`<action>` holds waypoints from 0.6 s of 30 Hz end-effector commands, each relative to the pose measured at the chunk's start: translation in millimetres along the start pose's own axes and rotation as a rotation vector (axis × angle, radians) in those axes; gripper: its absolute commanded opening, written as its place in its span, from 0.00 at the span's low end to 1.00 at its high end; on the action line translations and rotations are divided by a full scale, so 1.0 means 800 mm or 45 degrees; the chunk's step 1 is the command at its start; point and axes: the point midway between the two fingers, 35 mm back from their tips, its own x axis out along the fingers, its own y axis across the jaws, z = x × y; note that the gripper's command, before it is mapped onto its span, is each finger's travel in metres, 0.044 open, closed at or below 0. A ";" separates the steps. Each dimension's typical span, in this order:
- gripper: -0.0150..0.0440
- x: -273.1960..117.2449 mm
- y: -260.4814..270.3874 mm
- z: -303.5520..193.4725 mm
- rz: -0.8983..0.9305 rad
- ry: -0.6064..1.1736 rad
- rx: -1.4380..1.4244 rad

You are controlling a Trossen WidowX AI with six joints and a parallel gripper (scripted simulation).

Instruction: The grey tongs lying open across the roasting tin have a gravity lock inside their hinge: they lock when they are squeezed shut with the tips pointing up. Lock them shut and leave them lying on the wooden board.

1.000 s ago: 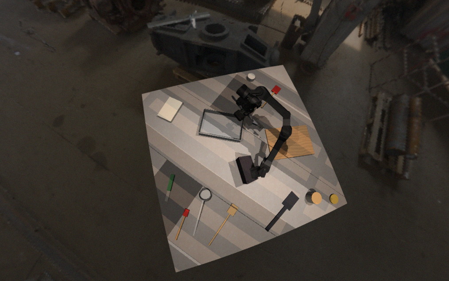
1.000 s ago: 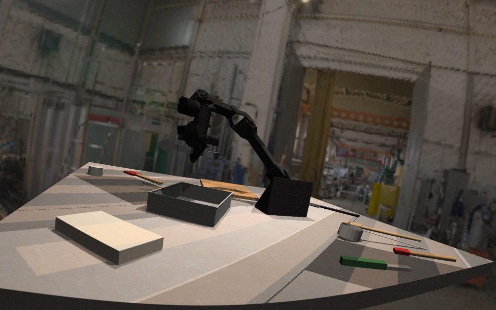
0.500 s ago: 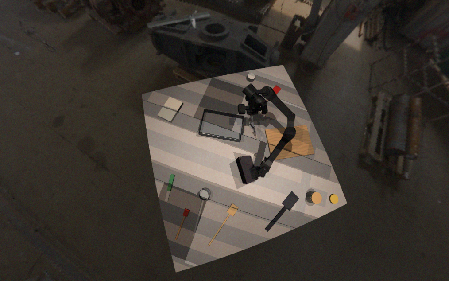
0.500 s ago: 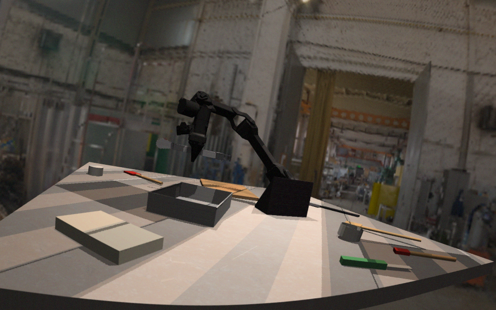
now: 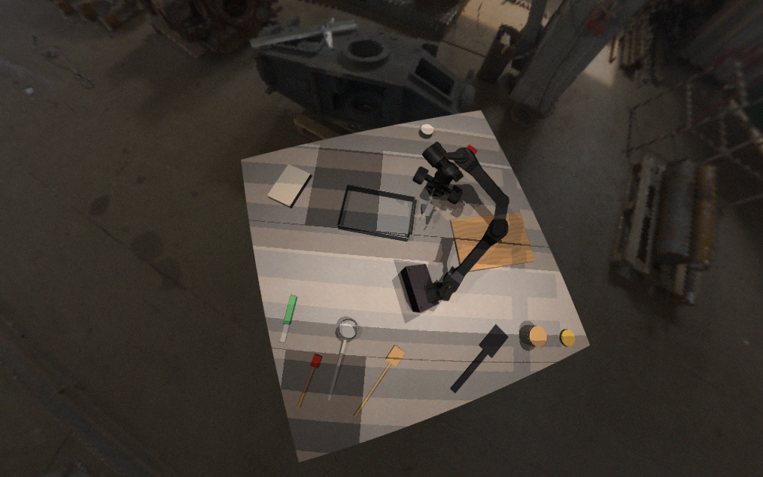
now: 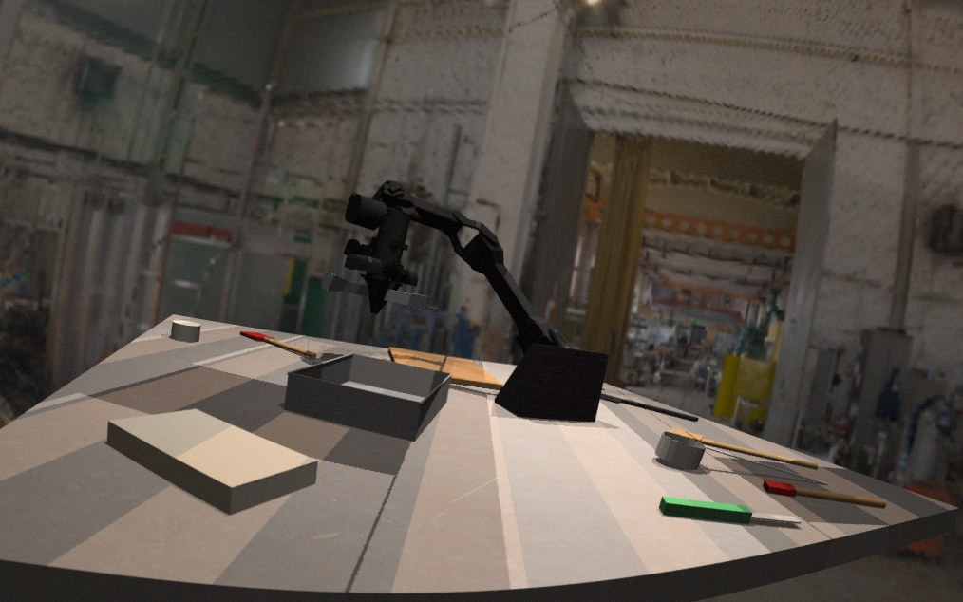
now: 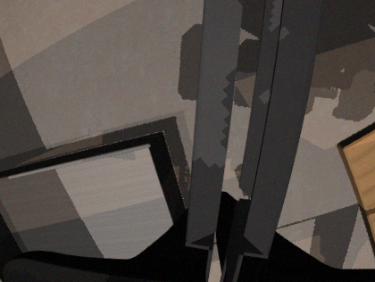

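- Gripper [image 5: 426,207] [image 6: 376,310] [image 7: 212,199]: we find the fingers nearly closed, clamped on the grey tongs [image 5: 430,205] [image 6: 411,298] [image 7: 214,111] and pointing downward.
- Tongs: we see them raised above the table [image 5: 314,269] [image 6: 454,525], their long arms side by side with a narrow gap. We cannot tell whether the lock is engaged or which way the tips point.
- Roasting tin [image 5: 372,233] [image 6: 348,401] [image 7: 167,178]: in the top view, we locate this beside the tongs, with them outside its rim.
- Wooden board [image 5: 515,247] [image 6: 419,360] [image 7: 362,165]: we locate this on the opposite side of the tongs, lying flat and apart from them.
- Arm base [image 5: 417,287] [image 6: 557,383]: we note its dark block standing on the table.
- Outer items: we identify a pale block [image 5: 290,185] [image 6: 213,443] beyond the tin and a green-handled knife [image 5: 290,309] [image 6: 704,509] well apart from it.
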 end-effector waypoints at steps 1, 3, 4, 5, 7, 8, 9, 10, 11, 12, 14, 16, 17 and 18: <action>0.00 0.000 -0.010 0.004 -0.003 -0.005 0.179; 0.00 0.000 -0.015 0.007 -0.003 -0.006 0.279; 0.00 0.000 -0.017 0.008 -0.003 -0.007 0.329; 0.00 -0.001 -0.020 0.009 -0.003 -0.007 0.378; 0.00 -0.001 -0.024 0.011 -0.002 -0.009 0.478; 0.00 -0.001 -0.027 0.012 -0.002 -0.010 0.528; 0.00 -0.001 -0.029 0.014 -0.002 -0.010 0.578; 0.00 -0.001 -0.032 0.015 -0.002 -0.011 0.628; 0.00 -0.001 -0.034 0.016 -0.002 -0.012 0.677; 0.00 -0.001 -0.036 0.017 -0.001 -0.012 0.727; 0.00 -0.001 -0.041 0.019 -0.001 -0.014 0.824; 0.00 -0.001 -0.046 0.021 0.000 -0.016 0.920; 0.00 -0.001 -0.048 0.022 0.000 -0.016 0.968; 0.00 -0.001 -0.050 0.023 0.001 -0.017 1.016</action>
